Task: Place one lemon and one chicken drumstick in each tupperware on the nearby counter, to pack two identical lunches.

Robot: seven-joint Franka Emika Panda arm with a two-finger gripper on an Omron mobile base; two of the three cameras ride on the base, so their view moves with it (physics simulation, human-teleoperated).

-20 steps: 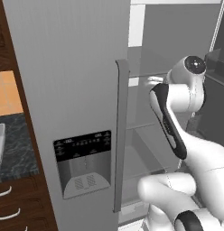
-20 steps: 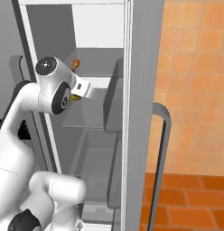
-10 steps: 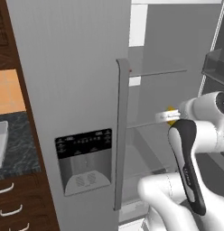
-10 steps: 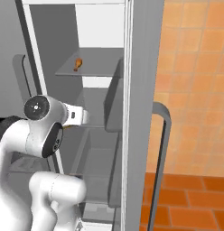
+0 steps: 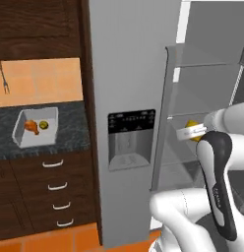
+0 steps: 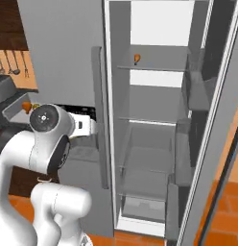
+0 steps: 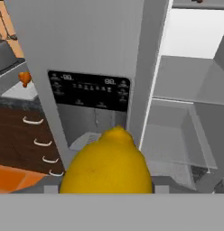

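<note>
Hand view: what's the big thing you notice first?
A big yellow lemon sits right up close, held in the robot's hand in front of the tall grey fridge. The fridge's right side stands open, with one drumstick on a high shelf. Left, a tray on the black counter holds another lemon and drumstick.

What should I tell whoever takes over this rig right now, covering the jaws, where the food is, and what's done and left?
Gripper: jaws closed on a lemon, held out in front of the open fridge.
Tray on the counter, left of the fridge: already holds a drumstick and a lemon. That lunch looks packed.
Another drumstick sits on the fridge's upper shelf.
A second tray can't be made out from here.
Left: carry the held lemon to the second tray, then fetch the shelf drumstick and add it.
</note>
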